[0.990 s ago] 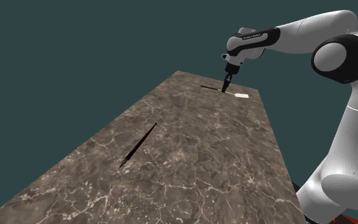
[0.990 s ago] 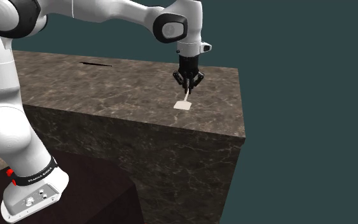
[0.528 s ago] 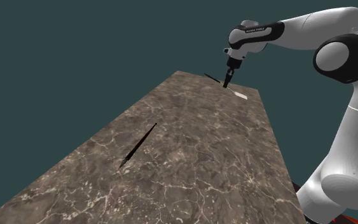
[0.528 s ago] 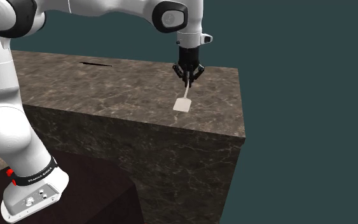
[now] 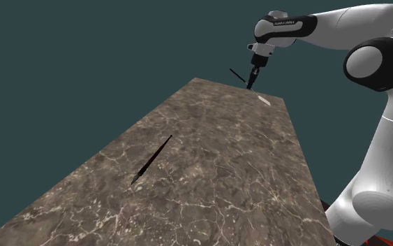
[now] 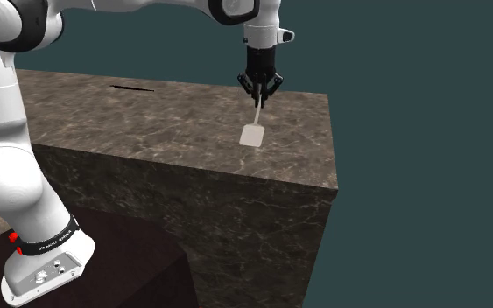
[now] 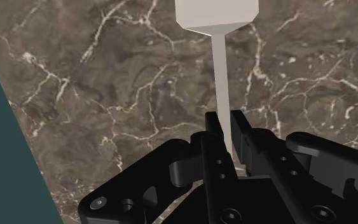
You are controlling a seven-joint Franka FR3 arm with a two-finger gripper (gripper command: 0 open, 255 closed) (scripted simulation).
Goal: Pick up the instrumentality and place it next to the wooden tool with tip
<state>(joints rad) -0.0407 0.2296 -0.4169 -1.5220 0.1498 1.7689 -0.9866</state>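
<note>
A flat tool with a pale square blade (image 6: 253, 134) and a thin handle hangs from my gripper (image 6: 258, 99), which is shut on the handle. The blade (image 5: 263, 100) tilts down, just above the far corner of the marble counter (image 5: 209, 175). In the wrist view the black fingers (image 7: 238, 124) clasp the pale handle (image 7: 220, 83), and the blade (image 7: 215, 13) points away from the hand. A dark, slim pointed tool (image 5: 151, 160) lies mid-counter, far from the gripper (image 5: 250, 82); in the second exterior view this pointed tool (image 6: 133, 88) lies near the back edge.
The counter (image 6: 148, 114) is a tall block with a sharp drop at its near corner below the blade. The arm's dark stand (image 6: 122, 254) sits beside it. Plain teal background surrounds everything.
The gripper has risen with the handle clasped. The blade, which lay flat on the counter a second ago, has tipped up and come off the surface.
</note>
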